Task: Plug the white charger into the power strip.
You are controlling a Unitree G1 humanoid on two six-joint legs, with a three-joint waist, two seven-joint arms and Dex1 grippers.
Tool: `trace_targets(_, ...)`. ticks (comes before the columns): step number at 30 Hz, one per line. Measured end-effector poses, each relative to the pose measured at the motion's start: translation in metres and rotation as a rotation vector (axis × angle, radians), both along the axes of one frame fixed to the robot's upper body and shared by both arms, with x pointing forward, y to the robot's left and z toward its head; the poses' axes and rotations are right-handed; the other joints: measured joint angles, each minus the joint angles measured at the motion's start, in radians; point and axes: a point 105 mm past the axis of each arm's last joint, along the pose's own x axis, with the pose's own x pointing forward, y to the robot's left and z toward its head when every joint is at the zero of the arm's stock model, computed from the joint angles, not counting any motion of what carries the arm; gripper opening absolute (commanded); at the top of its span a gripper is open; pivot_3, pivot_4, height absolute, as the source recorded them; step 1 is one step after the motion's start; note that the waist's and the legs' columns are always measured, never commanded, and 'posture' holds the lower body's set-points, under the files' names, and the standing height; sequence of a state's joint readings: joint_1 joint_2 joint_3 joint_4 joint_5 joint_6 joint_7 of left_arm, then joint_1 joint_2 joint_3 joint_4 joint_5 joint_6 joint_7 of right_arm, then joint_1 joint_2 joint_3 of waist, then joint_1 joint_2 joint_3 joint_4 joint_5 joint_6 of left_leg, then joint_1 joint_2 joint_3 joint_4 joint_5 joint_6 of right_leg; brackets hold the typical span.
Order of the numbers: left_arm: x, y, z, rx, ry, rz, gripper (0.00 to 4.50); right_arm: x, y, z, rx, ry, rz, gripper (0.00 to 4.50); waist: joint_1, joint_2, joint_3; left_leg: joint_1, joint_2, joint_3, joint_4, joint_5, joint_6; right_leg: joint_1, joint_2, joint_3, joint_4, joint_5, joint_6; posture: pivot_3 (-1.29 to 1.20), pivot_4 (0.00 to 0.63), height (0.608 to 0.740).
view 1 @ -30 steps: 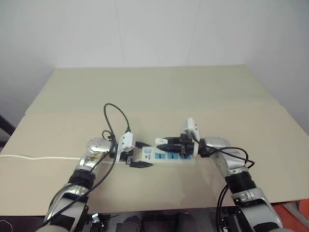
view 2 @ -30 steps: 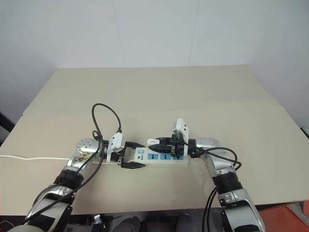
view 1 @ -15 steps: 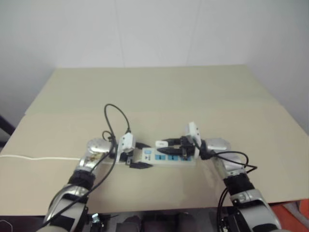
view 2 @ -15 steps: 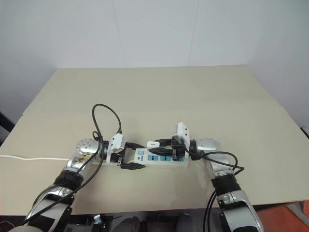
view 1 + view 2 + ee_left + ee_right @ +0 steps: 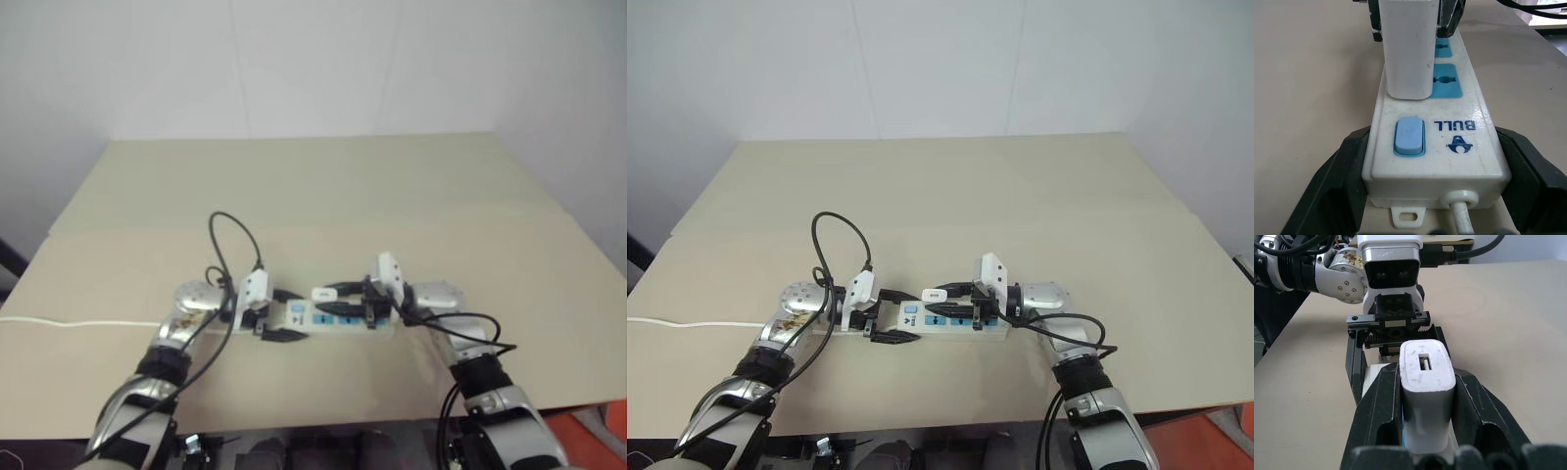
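The power strip [image 5: 338, 316], a long white bar with blue sockets, lies on the table in front of me. My left gripper [image 5: 290, 313] is shut on its switch end, one black finger [image 5: 1337, 181] on each long side. The white charger [image 5: 1408, 49] stands upright on the strip, its lower end against the socket face nearest the blue switch [image 5: 1409, 135]. Its prongs are hidden. My right gripper [image 5: 950, 301] reaches in from the right and is shut on the charger [image 5: 1426, 391], one finger on each side.
The strip's thin white cord [image 5: 78, 320] runs off the table's left edge. A black cable [image 5: 235, 245] loops up over my left wrist, and another hangs by my right forearm [image 5: 480, 328]. The beige table [image 5: 313, 186] stretches far behind the strip.
My right wrist has rolled, turning the charger upright over the strip near the switch end. The left gripper and the strip have stayed where they were.
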State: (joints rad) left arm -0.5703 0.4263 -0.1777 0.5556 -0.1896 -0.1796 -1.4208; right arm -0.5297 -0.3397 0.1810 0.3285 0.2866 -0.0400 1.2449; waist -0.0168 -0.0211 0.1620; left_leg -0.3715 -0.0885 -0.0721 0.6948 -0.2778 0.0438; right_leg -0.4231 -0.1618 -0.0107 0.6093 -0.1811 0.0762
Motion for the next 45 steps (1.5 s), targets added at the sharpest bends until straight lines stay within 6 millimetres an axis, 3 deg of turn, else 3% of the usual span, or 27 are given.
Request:
trace_targets(19,0.001,0.002,-0.002,0.006,0.008,0.017,3.28,0.004,0.002,-0.004,-0.033,0.000,-0.032,1.17,-0.003,0.000,-0.001,0.004,0.001,0.000,0.000,0.000,-0.001,0.002,0.001,0.000,0.001,0.000,0.000,0.00,0.150,0.740)
trace_targets(29,0.001,0.001,-0.002,0.001,0.008,0.016,3.28,0.009,-0.003,-0.009,-0.074,0.013,-0.066,4.45,0.002,0.000,-0.001,0.003,0.001,0.000,0.000,0.000,-0.001,0.002,0.001,0.000,0.001,0.000,0.000,0.00,0.150,0.740)
trace_targets(33,0.001,0.000,-0.002,-0.001,0.009,0.018,3.28,0.009,-0.004,-0.009,-0.077,0.010,-0.069,4.45,0.002,0.000,-0.001,0.003,0.001,0.000,0.000,0.000,-0.001,0.002,0.001,0.000,0.001,0.000,0.000,0.00,0.150,0.740)
trace_targets(34,0.001,0.000,-0.002,-0.003,0.010,0.020,3.99,0.009,-0.004,-0.009,-0.079,0.010,-0.069,4.50,0.002,0.000,-0.001,0.003,0.001,0.000,0.000,0.000,-0.001,0.002,0.001,0.000,0.001,0.000,0.000,0.00,0.150,0.740)
trace_targets(36,0.002,0.000,-0.003,-0.007,0.020,0.025,4.48,0.009,-0.005,-0.009,-0.080,0.009,-0.073,4.50,0.002,0.000,-0.001,0.003,0.001,0.000,0.000,0.000,-0.001,0.002,0.001,0.000,0.001,0.000,0.000,0.00,0.150,0.740)
trace_targets(42,-0.003,0.001,0.002,-0.034,0.043,-0.002,4.48,0.010,-0.009,-0.006,-0.087,0.001,-0.077,4.50,0.002,0.000,-0.001,0.002,0.001,0.000,0.000,0.000,-0.001,0.001,0.001,0.000,0.001,0.000,0.000,0.00,0.150,0.740)
trace_targets(45,-0.009,0.013,0.014,-0.062,0.015,0.009,4.48,0.008,-0.023,-0.003,-0.118,0.002,-0.082,4.50,0.003,0.000,-0.001,0.000,0.001,0.000,-0.001,0.000,0.000,-0.001,0.000,0.000,0.000,0.000,0.000,0.00,0.150,0.740)
